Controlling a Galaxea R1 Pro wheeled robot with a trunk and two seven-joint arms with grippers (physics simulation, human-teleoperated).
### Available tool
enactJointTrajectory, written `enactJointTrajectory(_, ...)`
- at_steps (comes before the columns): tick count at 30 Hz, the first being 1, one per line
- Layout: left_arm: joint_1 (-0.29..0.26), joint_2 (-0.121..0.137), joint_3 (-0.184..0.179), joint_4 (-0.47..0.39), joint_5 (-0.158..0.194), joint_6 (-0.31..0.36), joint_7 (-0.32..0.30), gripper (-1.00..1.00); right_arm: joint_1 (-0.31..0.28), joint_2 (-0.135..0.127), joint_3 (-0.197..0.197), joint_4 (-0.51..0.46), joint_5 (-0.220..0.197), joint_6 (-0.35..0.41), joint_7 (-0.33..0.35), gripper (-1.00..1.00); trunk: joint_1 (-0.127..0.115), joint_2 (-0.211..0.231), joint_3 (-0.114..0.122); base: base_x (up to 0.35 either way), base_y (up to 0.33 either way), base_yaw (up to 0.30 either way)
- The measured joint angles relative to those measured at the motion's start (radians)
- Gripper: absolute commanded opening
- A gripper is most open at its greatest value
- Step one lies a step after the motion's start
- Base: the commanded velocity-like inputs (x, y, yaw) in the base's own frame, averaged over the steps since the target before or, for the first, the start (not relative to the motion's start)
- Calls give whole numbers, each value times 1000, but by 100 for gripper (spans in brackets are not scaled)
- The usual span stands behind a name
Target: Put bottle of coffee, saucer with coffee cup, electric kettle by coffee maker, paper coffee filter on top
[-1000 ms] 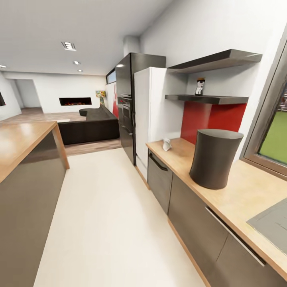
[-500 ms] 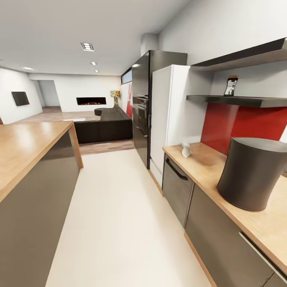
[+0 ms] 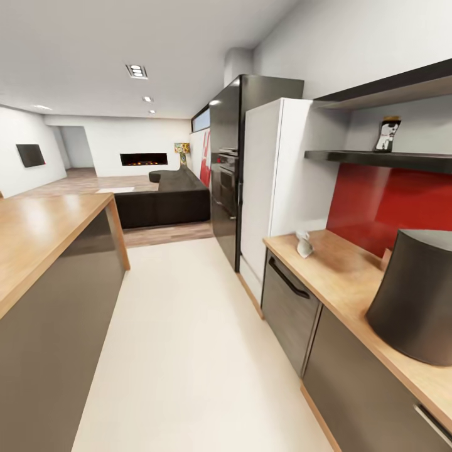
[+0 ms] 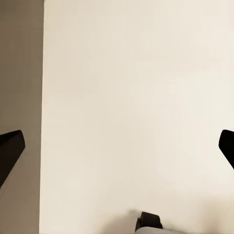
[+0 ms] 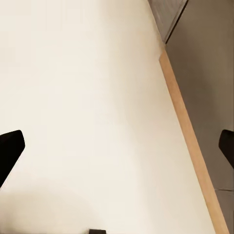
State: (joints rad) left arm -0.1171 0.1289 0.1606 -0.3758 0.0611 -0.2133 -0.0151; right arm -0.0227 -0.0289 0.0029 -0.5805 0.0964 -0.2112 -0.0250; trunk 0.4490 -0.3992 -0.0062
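A dark grey tapered cylinder (image 3: 417, 295), which I take for the coffee maker, stands on the wooden countertop (image 3: 339, 276) at the right of the head view. A small bottle of coffee (image 3: 388, 134) with a dark cap stands on the lower dark shelf (image 3: 376, 160) above the red backsplash. A small white crumpled thing (image 3: 304, 244), perhaps the paper filter, lies near the counter's far end. My left gripper (image 4: 117, 148) hangs open over the pale floor, fingertips wide apart. My right gripper (image 5: 117, 151) is open too, above the floor beside the cabinet base.
A wooden-topped island (image 3: 37, 232) lines the left of a pale floor aisle (image 3: 182, 339). Grey cabinet fronts (image 3: 289, 307) line the right. Beyond the counter stand a white fridge (image 3: 276, 188) and a black oven tower (image 3: 229, 169). A dark sofa (image 3: 163, 201) sits further off.
The whole head view has shifted: the camera has moved along the aisle and turned left. The dark cylinder now sits at the picture's right edge and the window is out of frame.
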Motion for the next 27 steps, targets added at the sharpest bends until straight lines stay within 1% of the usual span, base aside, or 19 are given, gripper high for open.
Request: enactJointTrajectory(27, 0, 0, 0, 1, 0, 0, 0, 100, 0, 0, -5, 0, -3, 0, 0, 100, 0, 0, 0, 333, 92, 0)
